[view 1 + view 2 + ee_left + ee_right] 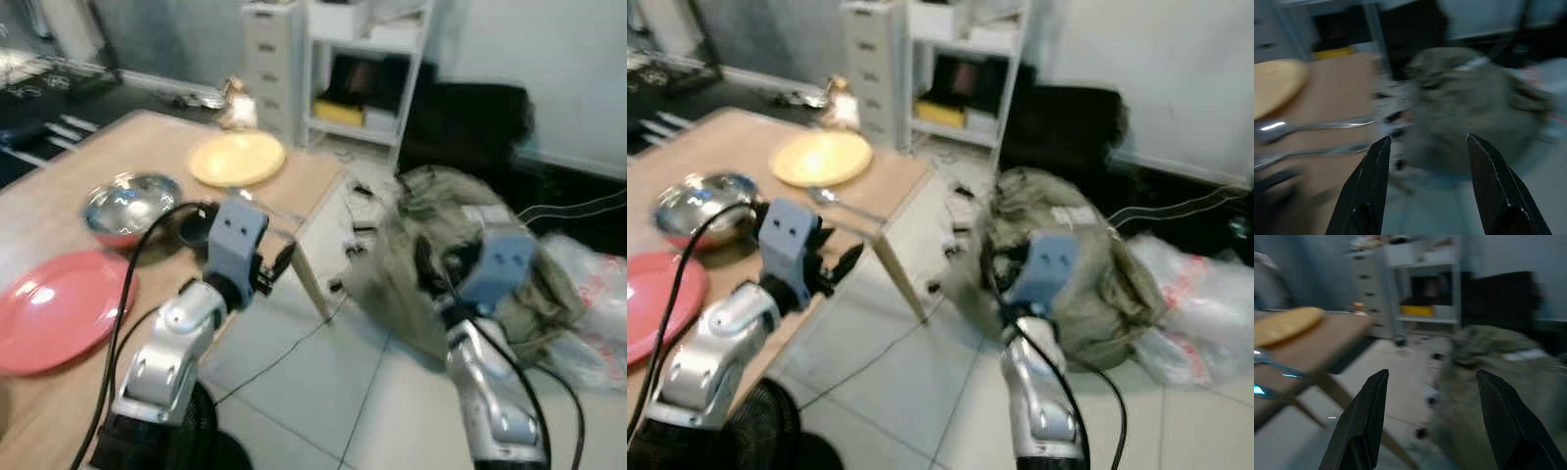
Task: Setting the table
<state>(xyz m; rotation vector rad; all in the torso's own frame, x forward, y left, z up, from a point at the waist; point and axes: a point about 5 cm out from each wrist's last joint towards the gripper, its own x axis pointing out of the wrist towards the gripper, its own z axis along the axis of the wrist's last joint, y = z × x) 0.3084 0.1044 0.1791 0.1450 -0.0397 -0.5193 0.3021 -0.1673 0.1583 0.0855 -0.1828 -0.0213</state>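
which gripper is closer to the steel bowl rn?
Left. The left gripper hangs over the table's edge just beside the steel bowl; the right gripper is off the table, over the floor by the olive bag.

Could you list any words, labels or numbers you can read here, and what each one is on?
None can be read.
Plastic bag: red print, too blurred to read.
Olive bag: a white tag, too blurred to read.

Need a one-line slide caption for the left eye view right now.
Left gripper open at the wooden table edge beside pink plate, steel bowl and yellow plate.
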